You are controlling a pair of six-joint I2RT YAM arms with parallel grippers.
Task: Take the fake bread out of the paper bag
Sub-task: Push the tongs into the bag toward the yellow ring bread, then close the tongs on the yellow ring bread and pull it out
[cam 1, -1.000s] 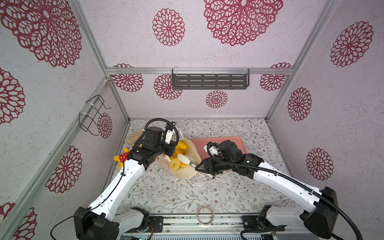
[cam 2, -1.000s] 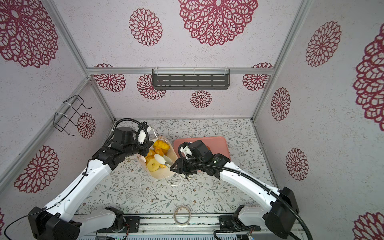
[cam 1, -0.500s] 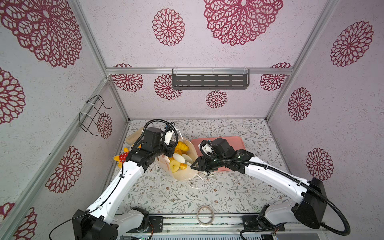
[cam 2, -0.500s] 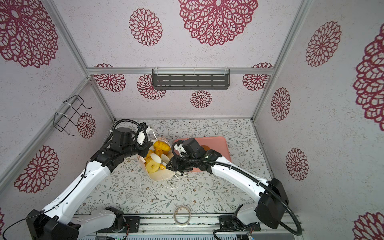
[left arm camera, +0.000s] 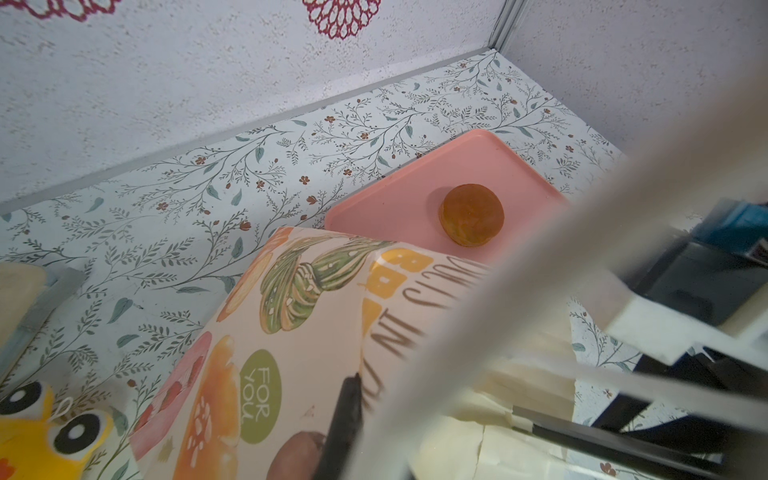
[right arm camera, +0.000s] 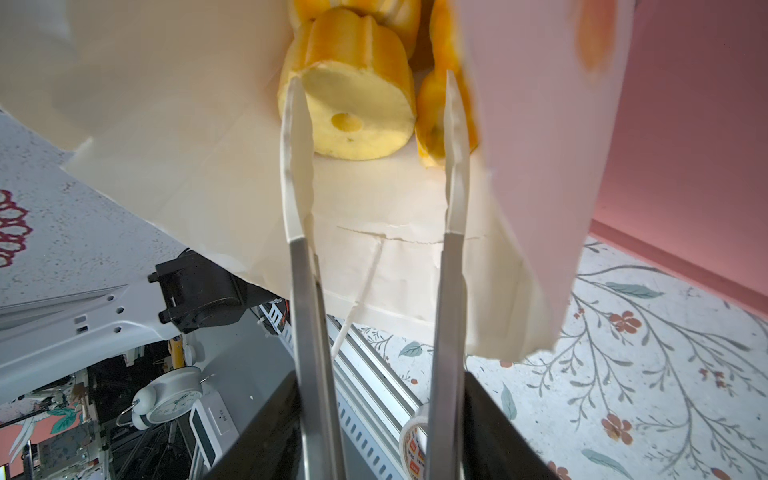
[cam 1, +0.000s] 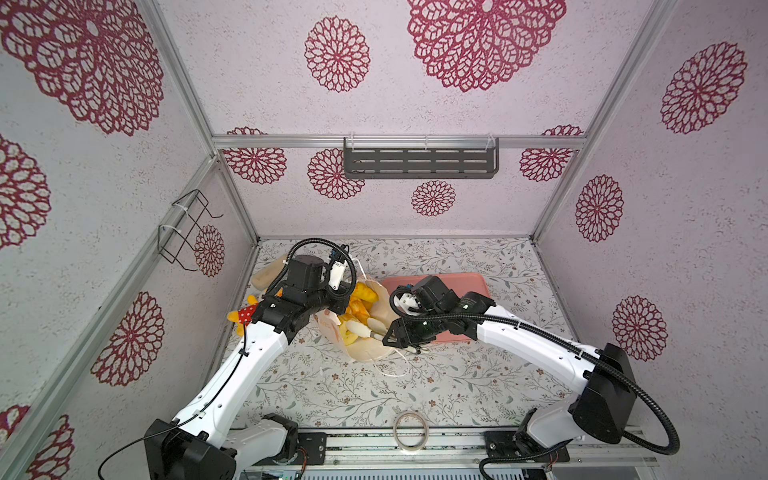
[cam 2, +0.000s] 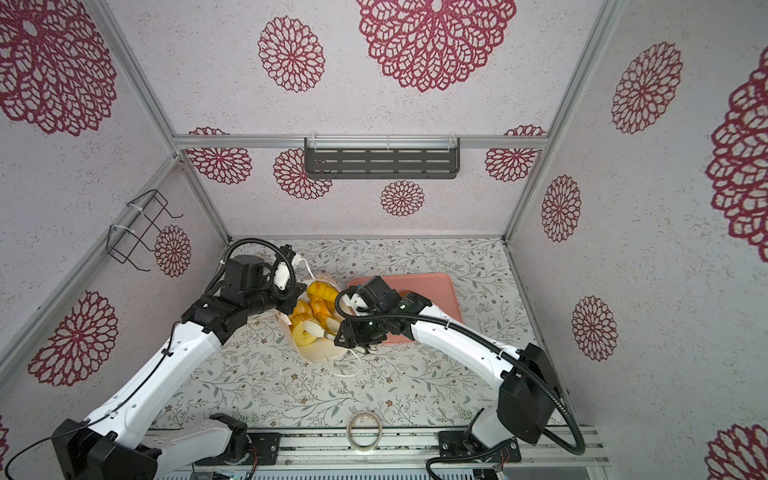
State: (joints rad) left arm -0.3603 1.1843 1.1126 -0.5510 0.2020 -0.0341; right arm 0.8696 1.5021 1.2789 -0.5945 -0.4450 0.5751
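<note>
One spread R claw (right arm camera: 372, 79) in paper bag (right arm camera: 199, 158)

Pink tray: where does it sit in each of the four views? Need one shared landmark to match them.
Top view: pink tray on the floor, just right of the paper bag.
Top view: pink tray, also right of the bag.
Left wrist: pink tray beyond the bag's printed wall, round brown bun on it.
Right wrist: pink tray behind the bag's side wall.
Shared landmark: the paper bag, beside the tray everywhere.
</note>
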